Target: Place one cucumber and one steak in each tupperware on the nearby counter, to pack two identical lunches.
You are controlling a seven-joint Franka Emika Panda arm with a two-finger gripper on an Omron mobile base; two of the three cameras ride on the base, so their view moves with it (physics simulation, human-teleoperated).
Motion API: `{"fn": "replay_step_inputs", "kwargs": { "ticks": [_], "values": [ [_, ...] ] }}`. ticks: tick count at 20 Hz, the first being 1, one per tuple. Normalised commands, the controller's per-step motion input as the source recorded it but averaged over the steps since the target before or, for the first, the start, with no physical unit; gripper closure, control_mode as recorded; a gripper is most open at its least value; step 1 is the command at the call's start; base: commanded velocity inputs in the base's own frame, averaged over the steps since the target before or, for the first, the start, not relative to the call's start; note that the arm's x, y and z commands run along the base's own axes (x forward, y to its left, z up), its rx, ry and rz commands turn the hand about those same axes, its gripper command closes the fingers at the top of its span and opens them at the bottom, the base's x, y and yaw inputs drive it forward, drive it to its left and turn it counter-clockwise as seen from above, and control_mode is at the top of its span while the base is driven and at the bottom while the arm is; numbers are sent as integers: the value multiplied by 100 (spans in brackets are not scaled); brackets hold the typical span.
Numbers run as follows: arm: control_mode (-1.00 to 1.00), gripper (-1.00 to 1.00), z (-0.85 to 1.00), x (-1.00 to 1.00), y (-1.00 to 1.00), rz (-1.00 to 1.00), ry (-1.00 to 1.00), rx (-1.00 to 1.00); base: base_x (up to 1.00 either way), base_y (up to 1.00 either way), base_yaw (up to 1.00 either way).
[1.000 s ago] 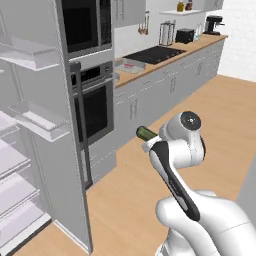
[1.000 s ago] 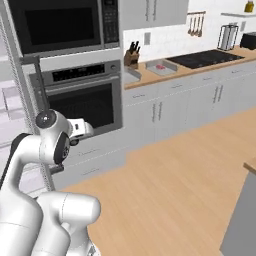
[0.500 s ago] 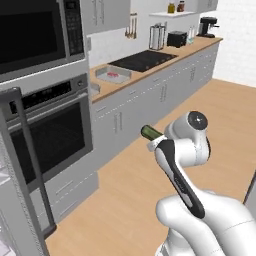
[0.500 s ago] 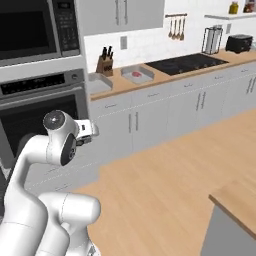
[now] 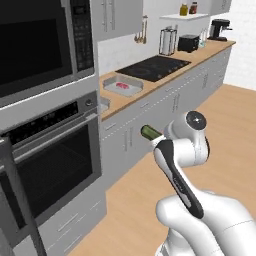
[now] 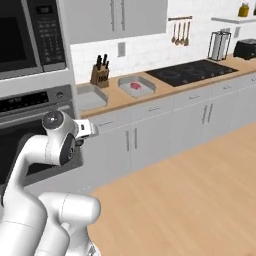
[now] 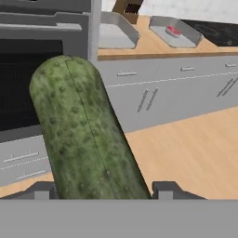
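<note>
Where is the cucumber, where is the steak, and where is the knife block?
cucumber [image 7: 83, 125]: hand view, middle of its green body.
steak [image 6: 135, 86]: right base view, the red top.
knife block [image 6: 99, 75]: right base view, its wooden front.

A: In the hand view, how much of the cucumber [image 7: 86, 135] shows?

B: Its lower end is cut off between the 2 finger tips [image 7: 42, 190], so the grip itself is hidden. In the left base view the arm covers all but 1 green end.

A: And the tupperware by the knife block [image 6: 100, 74]?

B: The nearer tupperware [image 6: 89, 97] is partly covered by the oven wall; its inside is visibly empty. The farther tupperware [image 6: 136, 86] holds a steak [image 6: 135, 86], too small to show detail.

A: The knife block in the hand view?

B: Cropped by the top edge.
</note>
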Motion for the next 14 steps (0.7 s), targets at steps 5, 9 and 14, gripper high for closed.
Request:
{"fn": "replay_step_inputs", "kwargs": {
  "ticks": [5, 9, 14],
  "values": [
    [100, 100, 0, 0, 0, 0, 0, 0, 100, -59, -9],
    [100, 100, 0, 0, 0, 0, 0, 0, 100, -32, -2],
    [100, 100, 0, 0, 0, 0, 0, 0, 100, -9, 1]
  ]
}}
